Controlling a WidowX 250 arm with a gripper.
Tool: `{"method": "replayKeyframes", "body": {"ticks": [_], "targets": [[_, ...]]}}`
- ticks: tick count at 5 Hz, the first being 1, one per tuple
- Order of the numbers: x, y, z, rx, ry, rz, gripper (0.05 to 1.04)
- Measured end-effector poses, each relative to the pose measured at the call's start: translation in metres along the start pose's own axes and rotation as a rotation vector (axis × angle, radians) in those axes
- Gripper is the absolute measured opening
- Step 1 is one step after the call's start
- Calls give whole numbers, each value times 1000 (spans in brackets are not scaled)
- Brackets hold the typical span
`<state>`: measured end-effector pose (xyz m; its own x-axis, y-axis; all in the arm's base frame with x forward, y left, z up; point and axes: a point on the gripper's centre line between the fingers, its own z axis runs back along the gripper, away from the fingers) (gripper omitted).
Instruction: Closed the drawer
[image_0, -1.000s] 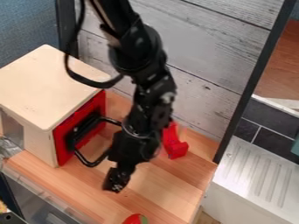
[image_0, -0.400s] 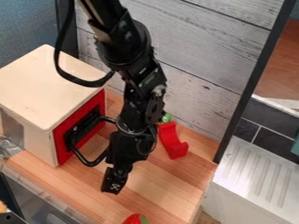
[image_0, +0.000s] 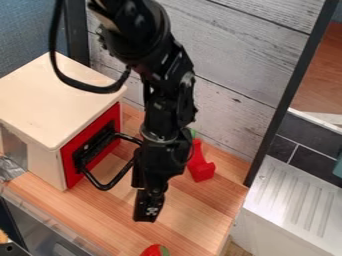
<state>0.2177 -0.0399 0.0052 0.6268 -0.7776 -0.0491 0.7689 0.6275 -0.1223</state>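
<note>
Evidently the red drawer (image_0: 95, 143) beside the pincer (image_0: 147, 212)

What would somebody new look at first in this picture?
Probably the big black robot arm hanging down in the middle, over the wooden counter. Next, the pale wooden box with a bright red front and black handle, left of the arm. Then the red plastic piece just right of the arm.

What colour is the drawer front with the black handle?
Red, best seen in the camera view.
</note>
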Motion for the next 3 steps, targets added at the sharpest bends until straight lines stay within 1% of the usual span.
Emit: {"method": "replayKeyframes", "body": {"ticks": [1,2,3], "targets": [[-2,-8,22,16,-52,128,1000],[-9,-20,55,36,-104,182,1001],[-20,-33,86,63,-142,188,1000]]}}
